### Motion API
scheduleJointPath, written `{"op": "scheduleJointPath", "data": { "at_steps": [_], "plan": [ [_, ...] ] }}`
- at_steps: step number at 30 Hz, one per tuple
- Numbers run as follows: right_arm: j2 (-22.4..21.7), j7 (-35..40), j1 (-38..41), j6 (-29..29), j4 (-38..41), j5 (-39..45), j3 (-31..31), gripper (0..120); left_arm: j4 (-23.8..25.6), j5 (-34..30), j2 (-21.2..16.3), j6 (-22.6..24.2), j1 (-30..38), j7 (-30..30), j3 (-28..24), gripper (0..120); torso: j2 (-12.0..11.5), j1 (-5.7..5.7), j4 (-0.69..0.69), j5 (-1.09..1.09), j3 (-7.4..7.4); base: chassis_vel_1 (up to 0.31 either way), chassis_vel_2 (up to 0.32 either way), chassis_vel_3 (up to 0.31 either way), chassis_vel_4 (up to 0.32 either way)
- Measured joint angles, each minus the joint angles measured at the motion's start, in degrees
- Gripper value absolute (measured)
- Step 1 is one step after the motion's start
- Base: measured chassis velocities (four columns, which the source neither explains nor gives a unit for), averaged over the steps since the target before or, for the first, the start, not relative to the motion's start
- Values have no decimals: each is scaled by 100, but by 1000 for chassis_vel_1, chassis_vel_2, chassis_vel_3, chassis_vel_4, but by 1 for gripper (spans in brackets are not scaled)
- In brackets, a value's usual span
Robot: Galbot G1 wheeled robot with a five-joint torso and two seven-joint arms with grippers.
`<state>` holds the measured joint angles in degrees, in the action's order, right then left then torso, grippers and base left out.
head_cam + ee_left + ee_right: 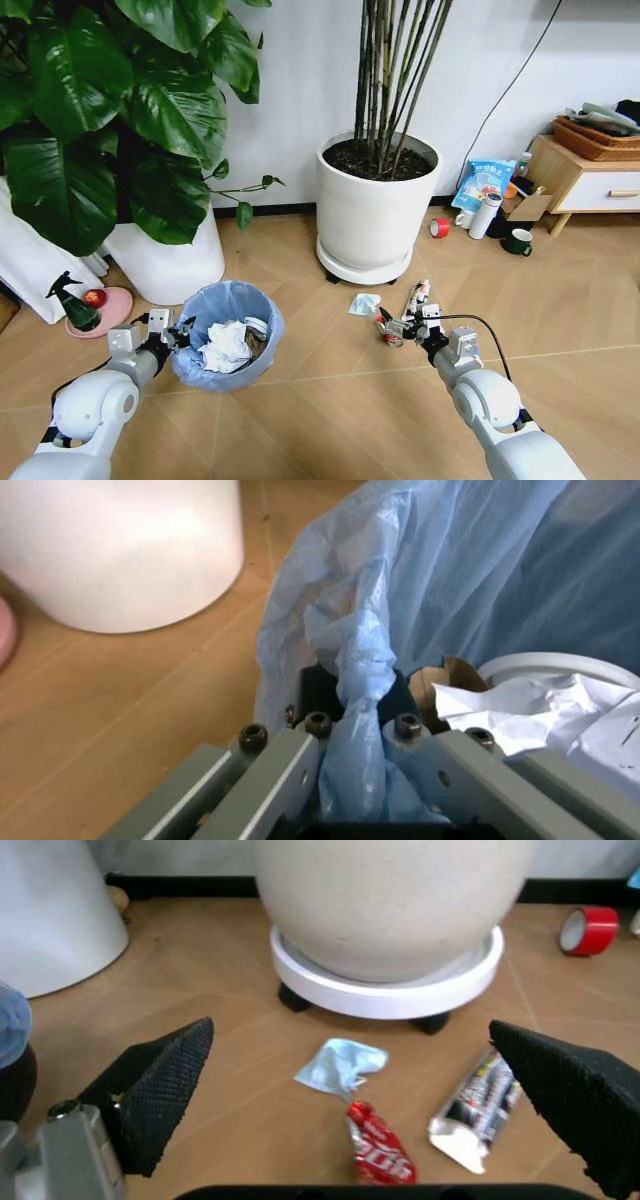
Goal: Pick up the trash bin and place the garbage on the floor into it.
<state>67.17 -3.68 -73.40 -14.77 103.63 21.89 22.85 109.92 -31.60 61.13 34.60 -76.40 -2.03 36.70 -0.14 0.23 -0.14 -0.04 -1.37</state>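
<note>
Left gripper clamped on the near rim of the trash bin, its jaws pinching a fold of the light blue bag liner together with the rim. The bin sits low over the floor, just in front of a large white plant pot; whether its base touches the boards cannot be judged from here. Crumpled white paper and a white disc already lie inside.

Right gripper spread wide, its textured fingertips poised low over the remaining litter: a red crushed can almost centred between the jaws, a white printed tube just beside it toward one finger, and a light blue mask a little farther on, near the wheeled base of the second white pot.

Step in hand, as judged: seizing the red can. It is crushed and lies on the boards, so the fingertips should descend until they brush the floor and close along its narrow width (keeping the tube outside the jaws). The bin should be held level and close by, mouth up, so the short carry ends over its opening.
</note>
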Motion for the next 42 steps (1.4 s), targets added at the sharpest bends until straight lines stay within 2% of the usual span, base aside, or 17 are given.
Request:
{"op": "scheduleJointPath", "data": {
  "at_steps": [30, 42],
  "plan": [
    [25, -27, -73, 125, -71, -93, -11, 100, -27, 34, 73, -59, 13, -23, -23, 0, 0, 0, 0, 1, 0, -119, -121, 114, 123],
    [62, -60, -89, 228, -146, -208, 18, 100, -12, 46, 90, -62, 20, -25, -39, 0, 0, 0, 2, -1, 0, -1, 31, 9, -24]
  ]
}}
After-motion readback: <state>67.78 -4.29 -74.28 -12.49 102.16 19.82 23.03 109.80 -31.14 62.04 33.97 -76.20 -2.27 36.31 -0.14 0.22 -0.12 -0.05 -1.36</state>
